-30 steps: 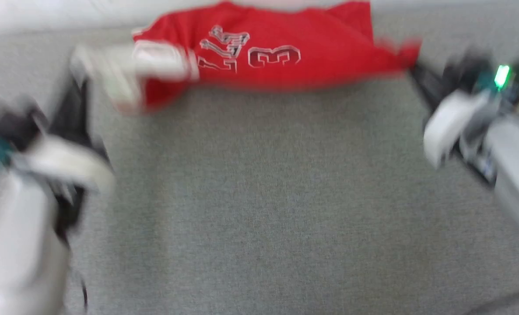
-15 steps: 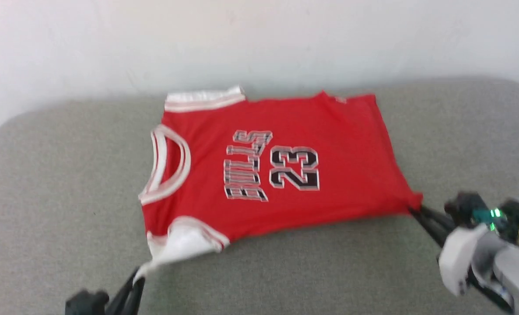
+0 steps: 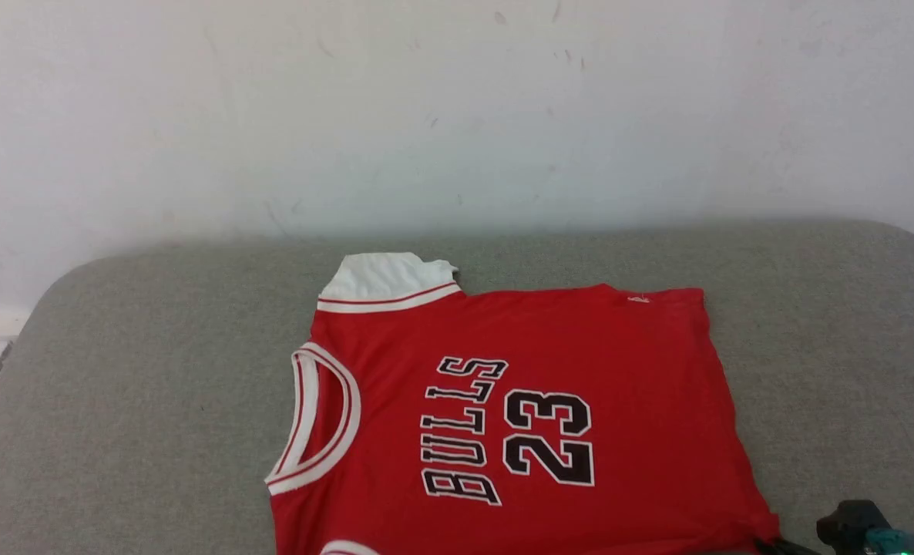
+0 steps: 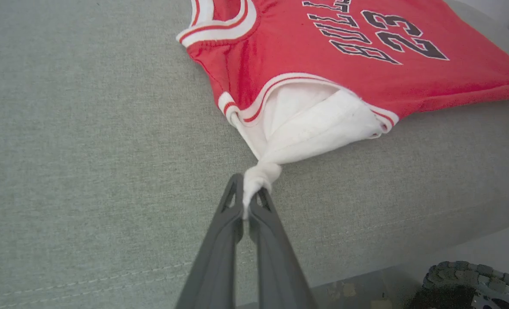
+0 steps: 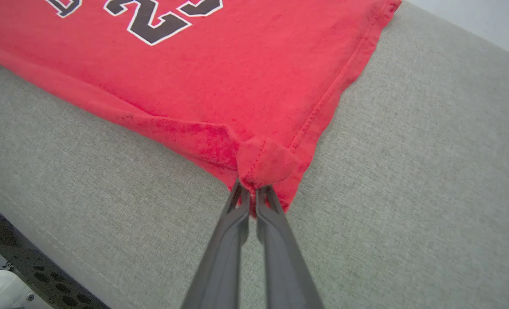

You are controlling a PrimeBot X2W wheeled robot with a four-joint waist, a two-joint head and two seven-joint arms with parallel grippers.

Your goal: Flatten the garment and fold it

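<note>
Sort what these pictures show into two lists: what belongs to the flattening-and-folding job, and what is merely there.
Belongs to the job:
garment, spread print-side up
left pincer, shut on its white sleeve
right pincer, shut on its red hem corner

Merely there:
grey padded surface under it
white wall behind

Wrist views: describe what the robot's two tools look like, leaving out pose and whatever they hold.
The left tool has two long, slim, matte dark-grey fingers that taper toward the tips, each with a narrow slot-like cutout near its end. The right tool looks the same. In the head view, the right wrist housing is black with a teal-green part.
</note>
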